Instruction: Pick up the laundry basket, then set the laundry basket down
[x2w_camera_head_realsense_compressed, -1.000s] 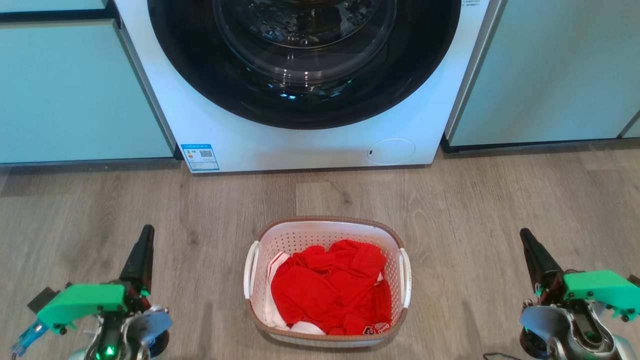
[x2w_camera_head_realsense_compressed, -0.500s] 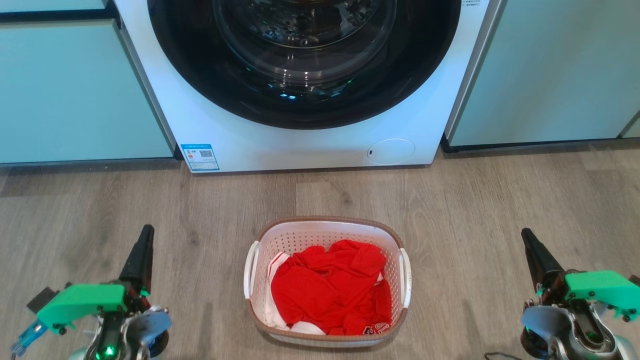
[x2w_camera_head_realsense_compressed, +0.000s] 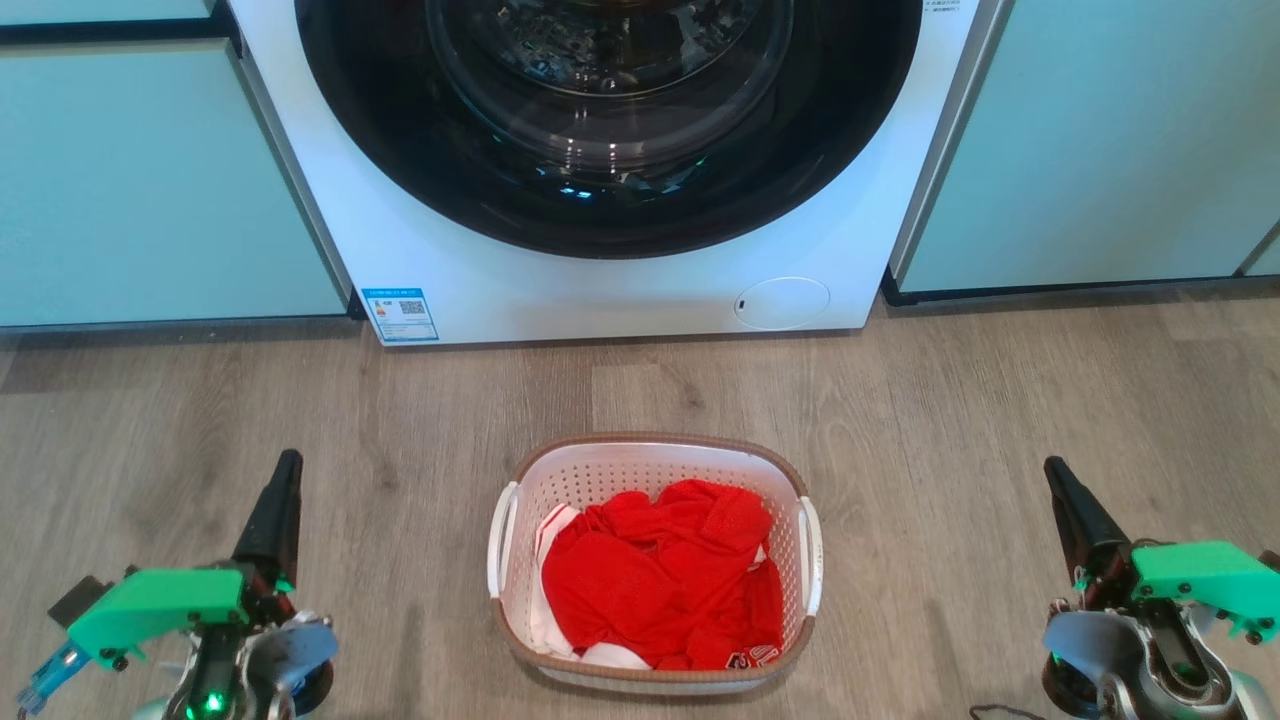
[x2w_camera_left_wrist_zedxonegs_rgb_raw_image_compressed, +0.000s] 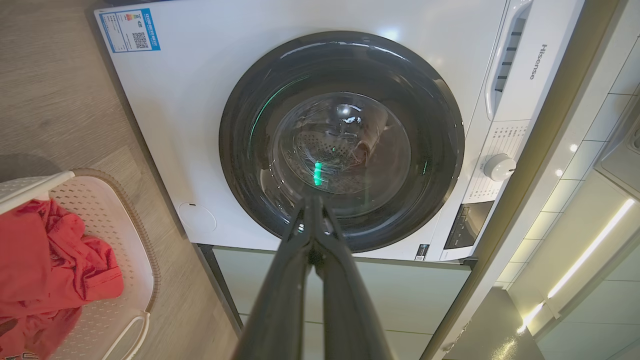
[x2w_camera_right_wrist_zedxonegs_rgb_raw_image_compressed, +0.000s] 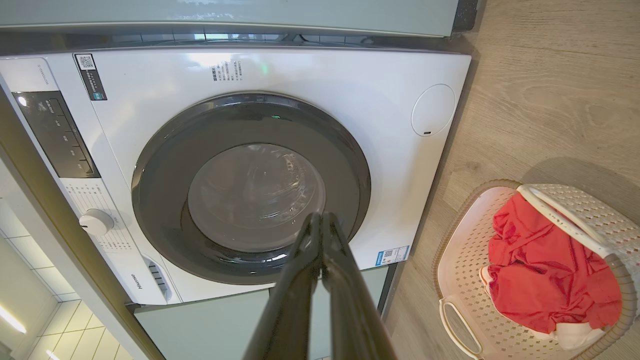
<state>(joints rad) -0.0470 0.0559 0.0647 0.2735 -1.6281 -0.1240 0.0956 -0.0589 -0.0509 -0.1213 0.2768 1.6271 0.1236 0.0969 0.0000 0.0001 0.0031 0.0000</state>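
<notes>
Left gripper (x2w_camera_head_realsense_compressed: 286, 462) and right gripper (x2w_camera_head_realsense_compressed: 1053, 470): both have fingers pressed together, holding nothing. Laundry basket (x2w_camera_head_realsense_compressed: 655, 560) sits on the floor (x2w_camera_head_realsense_compressed: 950, 400) between them, well apart from both, with one handle toward each, which suits a two-arm lift. This fits pre-pickup or post-set-down. Washing machine (x2w_camera_head_realsense_compressed: 480, 270) is beyond the fingertips. Versus 1 s ago: left gripper edged outward, basket unchanged.

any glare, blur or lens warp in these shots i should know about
Head view: sharp and evenly lit, with reflections in the washing machine door. Left wrist view: wide-angle bending of the machine's edges, and a light strip blown out. Right wrist view: glare on the machine's white front, and a soft shadow beside the laundry basket.
</notes>
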